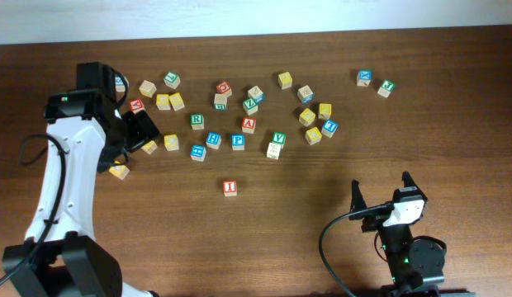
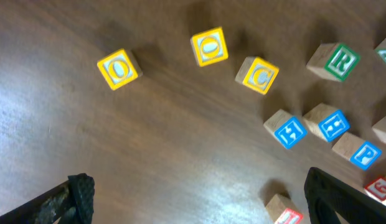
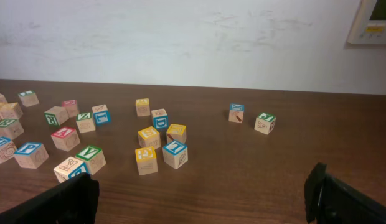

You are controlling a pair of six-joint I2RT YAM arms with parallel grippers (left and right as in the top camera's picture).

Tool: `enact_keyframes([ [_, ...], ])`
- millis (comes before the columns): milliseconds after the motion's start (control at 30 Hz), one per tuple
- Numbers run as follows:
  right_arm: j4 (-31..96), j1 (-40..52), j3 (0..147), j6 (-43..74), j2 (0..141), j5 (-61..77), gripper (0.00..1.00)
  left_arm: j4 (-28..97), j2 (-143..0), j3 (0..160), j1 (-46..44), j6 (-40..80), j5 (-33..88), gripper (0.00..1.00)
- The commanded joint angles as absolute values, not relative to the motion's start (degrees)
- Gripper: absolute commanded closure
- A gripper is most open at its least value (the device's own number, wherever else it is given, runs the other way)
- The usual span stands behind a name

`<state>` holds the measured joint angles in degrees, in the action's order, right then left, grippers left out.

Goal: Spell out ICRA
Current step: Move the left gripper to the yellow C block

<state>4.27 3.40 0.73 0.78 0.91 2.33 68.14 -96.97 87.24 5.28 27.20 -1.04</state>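
With the I block set alone on the table, the C block (apparently the yellow one near the R block) comes next: the left end effector, spread and empty, must descend over it, while the right end effector rests released.

The table was dark brown, with wood stripes running along it. The I block had a white letter on a red face. The A block was red too. The R block was green, the C block was yellow and the P block was blue. The left arm was white with black parts. The wall was white.
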Motion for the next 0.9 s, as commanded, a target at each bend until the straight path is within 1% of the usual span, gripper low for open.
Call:
enact_keyframes([
  [0, 4.5, 3.0, 0.3, 0.4, 0.5, 1.9, 0.02, 64.5, -96.6, 86.9, 5.3, 24.0, -1.2, 0.01],
  [33, 4.5, 3.0, 0.3, 0.4, 0.5, 1.9, 0.02, 63.5, -96.7, 86.9, 5.3, 22.9, -1.2, 0.0],
  [167, 4.5, 3.0, 0.3, 0.4, 0.5, 1.9, 0.02, 62.0, -96.8, 86.9, 3.7, 17.6, -1.2, 0.09],
  [300, 4.5, 3.0, 0.3, 0.4, 0.5, 1.9, 0.02, 60.5, -98.1, 86.9, 0.9, 17.0, -1.2, 0.14],
  [433, 4.5, 3.0, 0.3, 0.4, 0.5, 1.9, 0.02, 58.6, -101.7, 86.9, -1.1, 17.0, -1.3, 0.14],
  [567, 4.5, 3.0, 0.3, 0.4, 0.5, 1.9, 0.02, 54.7, -105.4, 86.9, -2.5, 13.6, -1.3, 0.15],
  [633, 4.5, 3.0, 0.3, 0.4, 0.5, 1.9, 0.02, 52.4, -107.2, 86.9, -2.6, 13.6, -1.2, 0.16],
  [667, 4.5, 3.0, 0.3, 0.4, 0.5, 1.9, 0.02, 51.4, -107.9, 86.9, -2.6, 13.6, -1.3, 0.21],
  [833, 4.5, 3.0, 0.3, 0.4, 0.5, 1.9, 0.02, 45.6, -110.0, 86.9, -2.6, 13.1, -1.3, 0.21],
  [867, 4.5, 3.0, 0.3, 0.4, 0.5, 1.9, 0.02, 44.7, -110.0, 86.9, -2.6, 13.1, -1.3, 0.23],
])
